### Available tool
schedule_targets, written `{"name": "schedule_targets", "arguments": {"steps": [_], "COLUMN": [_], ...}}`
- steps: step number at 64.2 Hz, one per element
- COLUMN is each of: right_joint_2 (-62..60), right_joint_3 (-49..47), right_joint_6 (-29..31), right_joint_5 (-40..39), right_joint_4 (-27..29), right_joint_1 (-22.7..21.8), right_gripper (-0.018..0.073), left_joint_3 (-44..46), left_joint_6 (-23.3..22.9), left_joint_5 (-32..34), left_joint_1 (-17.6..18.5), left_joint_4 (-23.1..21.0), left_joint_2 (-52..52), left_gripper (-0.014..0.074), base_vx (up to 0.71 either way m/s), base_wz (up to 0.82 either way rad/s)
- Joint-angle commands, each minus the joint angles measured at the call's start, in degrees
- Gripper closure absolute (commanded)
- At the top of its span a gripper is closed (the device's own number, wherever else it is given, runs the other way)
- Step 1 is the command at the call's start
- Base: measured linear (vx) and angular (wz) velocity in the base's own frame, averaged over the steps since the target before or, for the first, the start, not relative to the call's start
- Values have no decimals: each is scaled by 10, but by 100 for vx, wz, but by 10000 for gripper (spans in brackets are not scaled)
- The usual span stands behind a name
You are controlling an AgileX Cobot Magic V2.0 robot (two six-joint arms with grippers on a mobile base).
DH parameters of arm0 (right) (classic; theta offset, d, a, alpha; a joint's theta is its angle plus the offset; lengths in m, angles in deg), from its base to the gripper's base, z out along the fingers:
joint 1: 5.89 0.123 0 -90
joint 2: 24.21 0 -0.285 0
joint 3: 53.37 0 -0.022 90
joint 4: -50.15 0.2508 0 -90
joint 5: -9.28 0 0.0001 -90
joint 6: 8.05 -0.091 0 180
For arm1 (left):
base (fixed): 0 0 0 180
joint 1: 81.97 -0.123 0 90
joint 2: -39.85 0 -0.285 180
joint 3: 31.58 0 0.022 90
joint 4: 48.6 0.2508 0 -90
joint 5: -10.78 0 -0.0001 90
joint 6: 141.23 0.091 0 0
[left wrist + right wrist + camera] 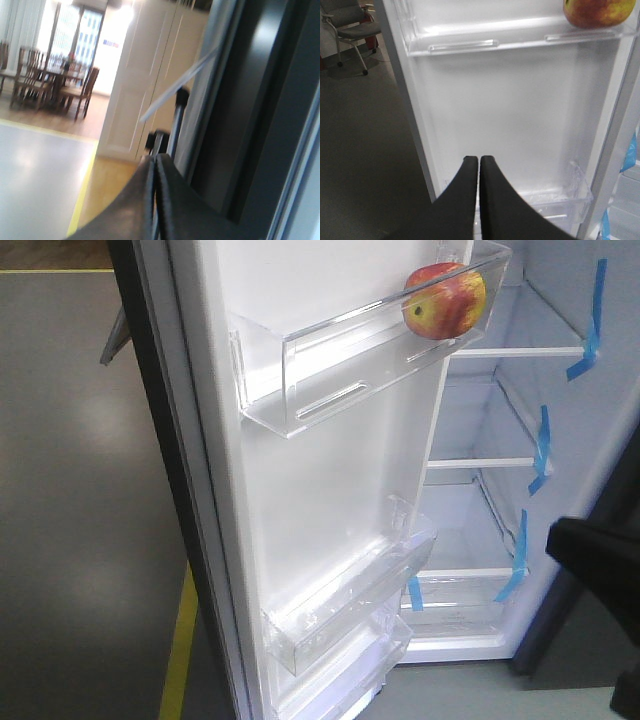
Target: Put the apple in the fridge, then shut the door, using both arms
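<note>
The apple [445, 300], red blending into yellow, rests in the upper clear bin [330, 370] on the white inside of the open door [330, 490]. The fridge [600, 440] stands open at the right, showing clear shelves with blue tape strips [590, 320]. My right gripper [479, 159] is shut and empty. It faces the door's white inner panel [520, 110], well below the apple [597, 11]. My left gripper [155, 157] is shut and empty, next to the door's dark grey outer face [260, 100]. A black arm part [595, 570] shows at the right edge.
Lower clear door bins [340, 615] jut out below the apple's bin. A yellow floor line [180, 640] runs beside the door's foot. An office chair [350, 25] stands behind the door. Beyond the door's outer side are a black stand [175, 125] and dining chairs [50, 85].
</note>
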Motion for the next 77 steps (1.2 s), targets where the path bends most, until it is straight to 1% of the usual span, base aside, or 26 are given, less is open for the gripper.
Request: {"name": "schedule_targets", "arguments": {"steps": [1,4,5,9,11,15,17,22,24,27,30,36,42,47,57,60,70,77], "right_joint_2": [-44,-64,-74,-102,-114,-134,-142,-152,-153,-153,-153,-153,-153,-153,-153,-153,-153,-153], "right_joint_3": [33,56,64,82,90,98,98,98,98,98,98,98,98,98,98,98,98,98], "right_joint_6": [-2,-5,-7,-18,-24,-30,-30,-30,-30,-30,-30,-30,-30,-30,-28,-28,-27,-27], "right_joint_5": [-47,-63,-68,-88,-93,-100,-99,-102,-102,-101,-101,-102,-101,-102,-102,-102,-102,-103], "right_joint_4": [22,22,22,22,21,19,12,1,-3,-3,-3,-3,-3,-3,-3,-3,-3,-3], "right_joint_1": [-3,-3,-3,-3,-3,-3,-3,-3,-3,-3,-3,-3,-3,-3,-3,-3,-3,-3], "right_gripper": [564,564,564,564,564,564,564,564,564,564,564,564,564,564,564,564,564,564], "left_joint_3": [-13,-13,-13,-13,-13,-13,-13,-10,-10,-8,3,50,118,174,278,313,400,458], "left_joint_6": [-7,-12,-20,-50,-73,-125,-172,-244,-274,-308,-338,-347,-343,-332,-331,-331,-341,-354], "left_joint_5": [93,111,125,148,165,189,208,242,260,279,279,251,203,181,191,191,191,191], "left_joint_1": [0,0,0,0,0,0,0,0,0,0,0,0,0,0,0,0,0,0], "left_joint_4": [-9,-12,-14,-28,-39,-62,-69,-65,-58,-61,-61,-61,-61,-61,-58,-44,-16,-7], "left_joint_2": [-8,-8,-8,-8,-8,-8,-8,-8,-8,-8,-8,-8,0,27,116,156,274,362], "left_gripper": [602,602,602,602,602,602,602,602,602,602,602,602,602,602,602,602,599,589], "base_vx": [0,0,0,0,0,0,0,0,0,0,0,0,0,0,0,0,0,0], "base_wz": [0,0,0,0,0,0,0,0,0,0,0,0,0,0,0,0,0,0]}}
